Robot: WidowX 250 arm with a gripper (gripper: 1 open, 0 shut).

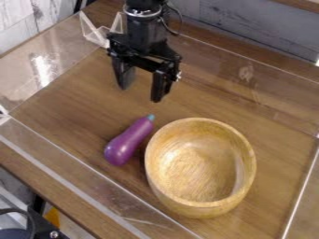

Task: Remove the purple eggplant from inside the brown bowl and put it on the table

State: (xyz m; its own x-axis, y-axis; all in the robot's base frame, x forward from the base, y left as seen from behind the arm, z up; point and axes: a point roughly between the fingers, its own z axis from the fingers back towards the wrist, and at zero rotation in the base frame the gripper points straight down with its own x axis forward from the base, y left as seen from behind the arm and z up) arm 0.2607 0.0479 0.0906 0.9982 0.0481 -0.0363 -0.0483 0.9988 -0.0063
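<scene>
The purple eggplant point(129, 141) lies on the table point(75, 112), just left of the brown bowl point(200, 165) and touching or nearly touching its rim, with its green stem cap pointing up and right. Nothing is inside the bowl. My gripper point(141, 88) hangs above the table behind the eggplant, pointing straight down. Its two black fingers stand wide open with nothing between them, clear of both the eggplant and the bowl.
Clear acrylic walls point(75, 182) run around the tabletop's edges, close to the eggplant at the front left. A pale plank wall point(249, 23) stands behind the table.
</scene>
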